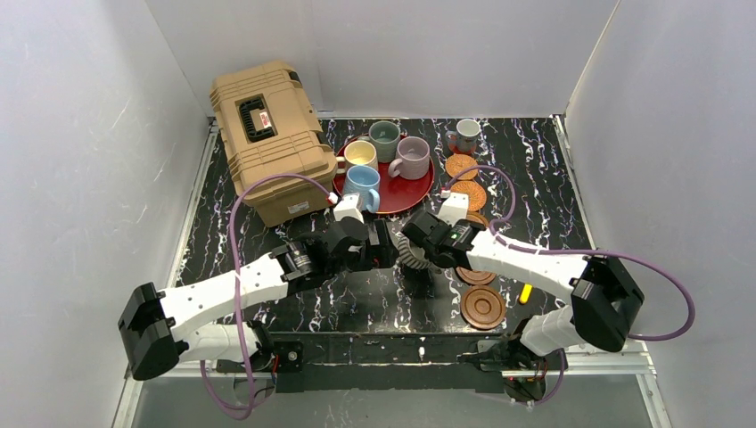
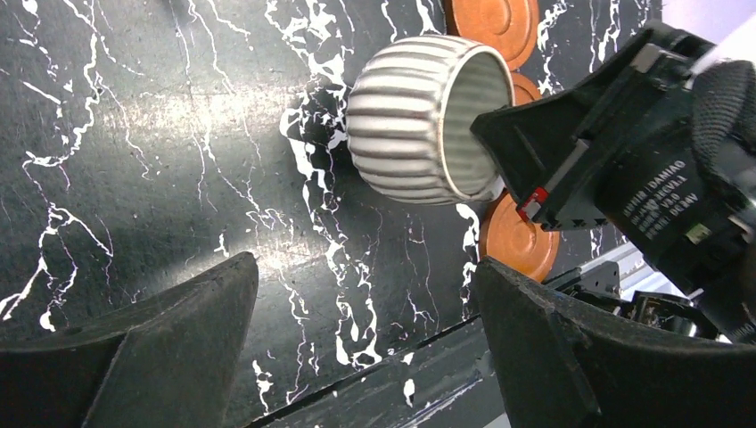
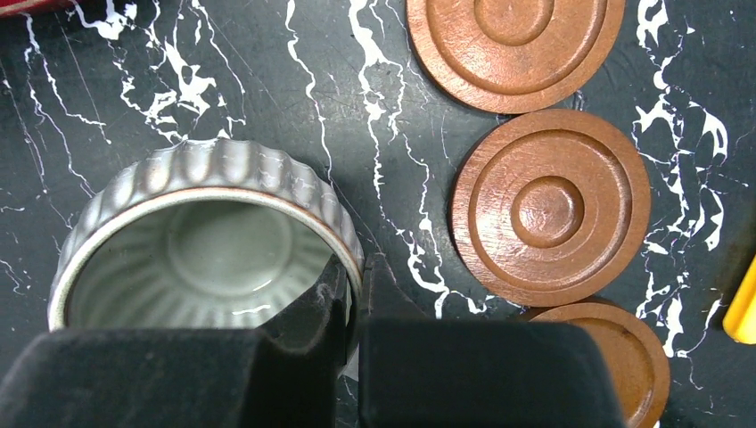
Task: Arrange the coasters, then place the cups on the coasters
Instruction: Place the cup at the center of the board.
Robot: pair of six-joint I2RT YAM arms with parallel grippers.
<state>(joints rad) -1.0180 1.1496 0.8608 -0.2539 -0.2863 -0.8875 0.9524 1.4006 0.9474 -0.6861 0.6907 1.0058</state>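
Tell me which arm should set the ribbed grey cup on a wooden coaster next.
Right. The right claw is shut on the ribbed grey cup at its rim, with bare wooden coasters just beside it. The left claw is open, holding nothing.

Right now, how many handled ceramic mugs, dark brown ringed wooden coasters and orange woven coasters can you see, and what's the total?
Handled ceramic mugs: 5
Dark brown ringed wooden coasters: 3
Orange woven coasters: 2
Total: 10
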